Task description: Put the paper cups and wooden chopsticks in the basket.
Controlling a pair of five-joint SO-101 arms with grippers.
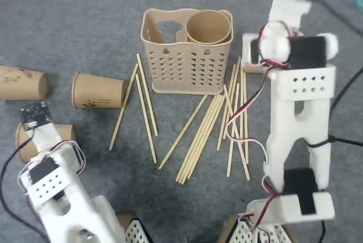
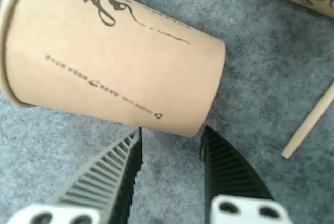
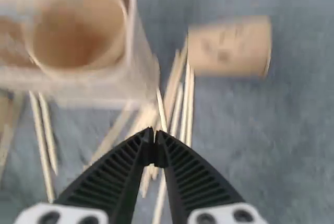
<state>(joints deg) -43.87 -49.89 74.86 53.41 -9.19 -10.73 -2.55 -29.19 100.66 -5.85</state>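
Your left gripper [image 2: 172, 135] hangs with its fingers parted and empty, the tips just beside the side wall of the near-left paper cup [image 2: 109, 62], close to its narrow base end. That cup lies on its side on the grey mat [image 1: 85, 28]. Judge it light and thin-walled: it will likely roll if nudged and dent if squeezed hard, so take it across the body near the stiffer base or pinch the rolled rim, and close gently. Two more cups lie farther off on the left, a middle cup [image 1: 97, 90] and a far-left cup [image 1: 22, 82]. Another fallen cup [image 3: 229, 46] lies just right of the basket [image 1: 170, 70], which already holds one upright cup [image 1: 208, 26] in its right compartment. Your right gripper [image 3: 154, 134] is clenched on nothing, above the wooden chopsticks [image 1: 198, 129] scattered near and beside the basket. These look stiff, slim and light; lying flat, they should be hard to pinch, so grip at mid-length. A stray chopstick [image 2: 313, 125] lies near your left cup.
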